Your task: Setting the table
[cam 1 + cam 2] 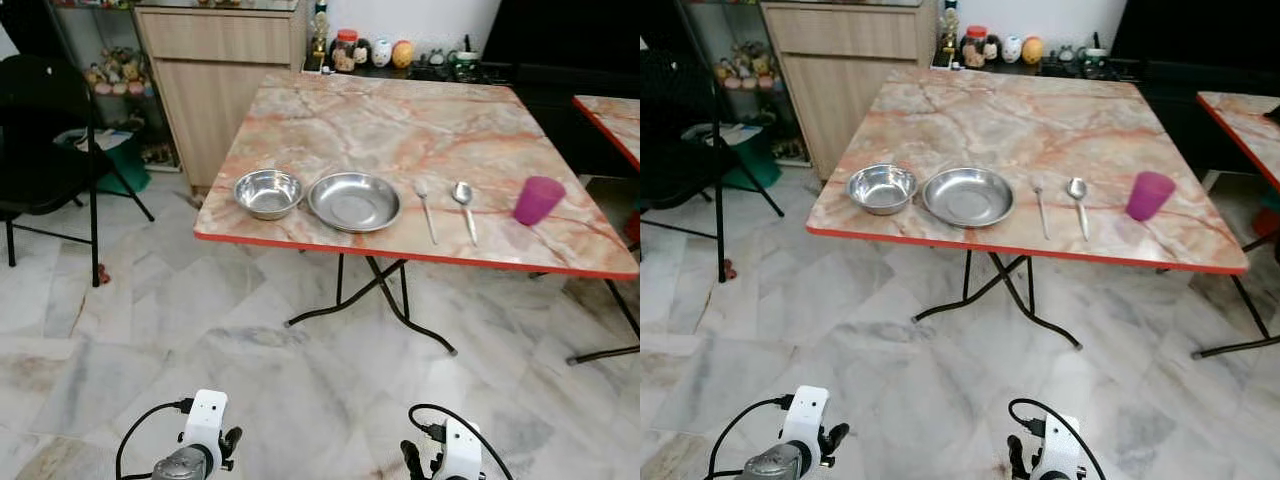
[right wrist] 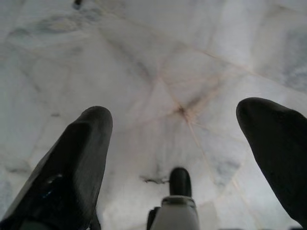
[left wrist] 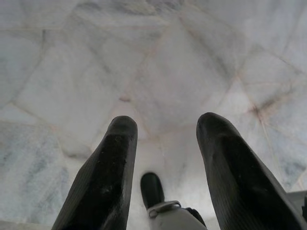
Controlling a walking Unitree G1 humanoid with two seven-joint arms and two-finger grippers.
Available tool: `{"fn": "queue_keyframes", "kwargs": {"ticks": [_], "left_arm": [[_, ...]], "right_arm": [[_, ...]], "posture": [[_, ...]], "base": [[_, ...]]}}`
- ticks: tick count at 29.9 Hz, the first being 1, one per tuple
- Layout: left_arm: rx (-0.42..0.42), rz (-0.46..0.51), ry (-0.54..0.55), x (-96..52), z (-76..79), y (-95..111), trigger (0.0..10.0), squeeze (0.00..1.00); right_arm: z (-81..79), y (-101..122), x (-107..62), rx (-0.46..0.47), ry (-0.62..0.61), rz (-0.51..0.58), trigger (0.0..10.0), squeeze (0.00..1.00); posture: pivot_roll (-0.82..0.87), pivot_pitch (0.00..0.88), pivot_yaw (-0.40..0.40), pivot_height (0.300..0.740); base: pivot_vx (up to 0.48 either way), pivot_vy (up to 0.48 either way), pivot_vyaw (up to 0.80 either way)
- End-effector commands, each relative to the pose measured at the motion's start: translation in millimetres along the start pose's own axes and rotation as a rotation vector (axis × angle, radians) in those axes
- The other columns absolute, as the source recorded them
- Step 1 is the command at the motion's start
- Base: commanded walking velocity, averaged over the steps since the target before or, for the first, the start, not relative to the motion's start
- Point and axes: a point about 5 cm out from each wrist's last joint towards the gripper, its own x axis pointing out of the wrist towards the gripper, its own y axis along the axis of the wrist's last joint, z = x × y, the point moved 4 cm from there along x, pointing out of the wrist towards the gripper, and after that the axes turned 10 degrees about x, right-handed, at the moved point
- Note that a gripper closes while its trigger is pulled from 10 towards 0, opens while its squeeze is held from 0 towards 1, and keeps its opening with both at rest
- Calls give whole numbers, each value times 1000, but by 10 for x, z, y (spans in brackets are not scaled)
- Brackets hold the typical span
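On the marbled table (image 1: 400, 130), along its near edge, a small steel bowl (image 1: 268, 192) sits at the left. Beside it lies a shallow steel plate (image 1: 354, 201), then a fork (image 1: 426, 208), a spoon (image 1: 465, 205) and a purple cup (image 1: 538, 200) at the right. Both arms hang low over the floor, well short of the table. My left gripper (image 3: 165, 125) is open, with only floor between its fingers. My right gripper (image 2: 177, 117) is open wide, also holding nothing.
A black folding chair (image 1: 50, 150) stands at the left. A wooden cabinet (image 1: 220, 80) and a low shelf with jars and figurines (image 1: 390, 55) are behind the table. A second table's corner (image 1: 612, 115) juts in at the right. Marble floor (image 1: 200, 340) lies between me and the table.
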Motion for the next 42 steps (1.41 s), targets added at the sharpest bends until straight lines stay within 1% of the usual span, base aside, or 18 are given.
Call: {"fn": "queue_keyframes", "kwargs": {"ticks": [1,9,17,34,36,38,41,42], "left_arm": [[9,-11,-7,-3,11,-25,10000,0],[9,-9,-9,-3,16,-24,10000,0],[10,-4,-6,-3,13,-16,10000,0],[7,-3,-14,-19,7,-55,10000,0],[8,-5,-14,-20,6,-61,10000,0],[8,-6,-14,-20,7,-63,10000,0],[7,-5,-14,-20,8,-63,10000,0],[7,-4,-14,-20,10,-60,10000,0]], "right_arm": [[38,-47,-18,-3,-11,-6,10000,0],[119,-135,-56,-3,-22,-20,10000,0],[72,-83,-33,-8,-17,-11,10000,0],[71,-94,-32,-6,-23,-19,10000,0],[69,-96,-31,1,-23,-20,10000,0],[69,-97,-31,4,-23,-21,10000,0],[70,-98,-32,3,-23,-22,10000,0],[72,-99,-32,0,-23,-23,10000,0]], "posture": [[61,0,-43,740],[61,0,-44,740],[62,0,-46,740],[64,0,-44,740],[63,0,-45,735],[63,0,-45,721],[63,0,-46,717],[63,0,-46,708]], "base": [[371,0,0],[370,0,0],[359,0,0],[0,0,0],[0,0,0],[0,0,0],[0,0,0],[0,0,0]]}}
